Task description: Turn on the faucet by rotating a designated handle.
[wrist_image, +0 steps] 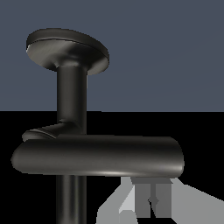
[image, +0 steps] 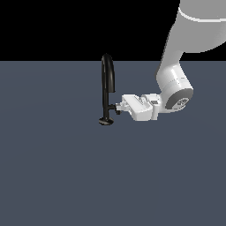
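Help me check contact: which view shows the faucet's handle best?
The wrist view: the handle fills the frame as a thick horizontal bar crossing the stem. In the exterior view the handle is only a tiny stub between the faucet and the pincer.

**Faucet on the floor, gripper alongside**

Faucet [image: 107, 88] upright on the floor [image: 66, 176], spout arching toward the exterior view's right. Handle [image: 115, 106] branching from the lower stem, also rightward. Gripper [image: 118, 107] level with the handle, reaching in from the exterior view's right, fingertips at it. Arm rising behind, to the upper right.
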{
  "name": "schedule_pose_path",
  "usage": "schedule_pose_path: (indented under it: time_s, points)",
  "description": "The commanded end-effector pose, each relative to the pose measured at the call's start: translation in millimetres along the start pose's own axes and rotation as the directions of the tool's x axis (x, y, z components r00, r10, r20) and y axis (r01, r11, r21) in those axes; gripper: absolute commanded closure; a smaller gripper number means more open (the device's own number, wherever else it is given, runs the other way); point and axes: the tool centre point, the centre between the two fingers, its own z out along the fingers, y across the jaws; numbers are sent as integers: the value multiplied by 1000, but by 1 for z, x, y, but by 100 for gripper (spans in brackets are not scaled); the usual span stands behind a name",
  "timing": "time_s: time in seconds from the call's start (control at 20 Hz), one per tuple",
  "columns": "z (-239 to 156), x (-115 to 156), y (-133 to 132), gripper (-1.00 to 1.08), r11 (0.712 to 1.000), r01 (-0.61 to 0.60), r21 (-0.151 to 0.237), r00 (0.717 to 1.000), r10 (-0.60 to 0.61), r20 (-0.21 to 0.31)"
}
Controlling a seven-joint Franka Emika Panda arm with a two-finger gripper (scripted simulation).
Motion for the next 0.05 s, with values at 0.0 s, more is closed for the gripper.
schedule_pose_path:
  time_s: [0.0]
  points:
    - [0, 29, 13, 108, 999, -36, 5, 999, 36, 3]
